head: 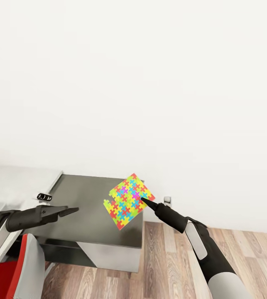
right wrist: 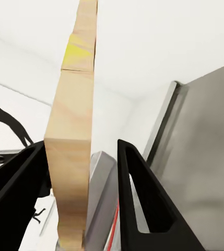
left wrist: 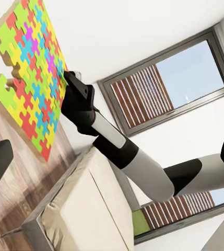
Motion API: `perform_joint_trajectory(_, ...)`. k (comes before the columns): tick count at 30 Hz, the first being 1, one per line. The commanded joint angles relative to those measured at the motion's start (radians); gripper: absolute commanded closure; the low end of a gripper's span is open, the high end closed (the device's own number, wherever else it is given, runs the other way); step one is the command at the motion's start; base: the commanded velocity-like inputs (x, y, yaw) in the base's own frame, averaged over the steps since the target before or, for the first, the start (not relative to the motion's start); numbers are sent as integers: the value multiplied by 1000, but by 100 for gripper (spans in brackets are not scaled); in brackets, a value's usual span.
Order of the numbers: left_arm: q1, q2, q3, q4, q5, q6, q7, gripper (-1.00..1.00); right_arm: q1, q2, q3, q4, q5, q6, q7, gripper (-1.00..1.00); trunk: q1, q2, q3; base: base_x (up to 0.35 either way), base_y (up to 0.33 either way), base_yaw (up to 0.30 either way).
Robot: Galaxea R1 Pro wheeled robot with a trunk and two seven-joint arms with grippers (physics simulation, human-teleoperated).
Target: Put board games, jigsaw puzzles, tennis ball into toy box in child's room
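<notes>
Right claw (head: 143, 200), black and pointy, pinches one edge of a thin flat jigsaw puzzle (head: 128, 201) made of yellow, pink, green, blue and orange pieces. It holds the puzzle up in the air, tilted, above the right end of the dark grey desk (head: 87, 207). In the right wrist view the puzzle's pale wooden edge (right wrist: 75, 136) stands between the two black fingers (right wrist: 140, 196); one finger presses on it and the other sits just beside it.

Left claw (head: 72, 211) is black too and points toward the puzzle from the left, a little way apart from it. Its fingers lie wide apart and hold nothing. In the left wrist view the puzzle (left wrist: 31, 73) shows its bright face, with the right claw (left wrist: 70, 86) at its edge.

Near the left arm sits a red chair with a white shell (head: 19, 270). Brown wooden floor (head: 166, 265) lies under the desk, and a plain white wall (head: 150, 83) stands right behind it.
</notes>
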Motion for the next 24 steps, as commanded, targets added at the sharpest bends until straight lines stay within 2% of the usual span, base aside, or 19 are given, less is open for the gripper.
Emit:
perform_joint_trajectory(1, -1, 0, -1, 0, 1, 11, -3, -100, -1, 1, -2, 0, -2, 4, 2, 100, -3, 6, 3, -18, 0, 116)
perform_joint_trajectory(15, -1, 0, -2, 0, 1, 9, -3, -100, 1, 1, -2, -1, -1, -11, 9, 100, -3, 6, 26, -2, 0, 114)
perform_joint_trajectory(24, -1, 0, -3, 0, 1, 9, -3, -100, 1, -3, -2, 0, -3, -11, 13, 100, -3, 6, 39, 0, 0, 23)
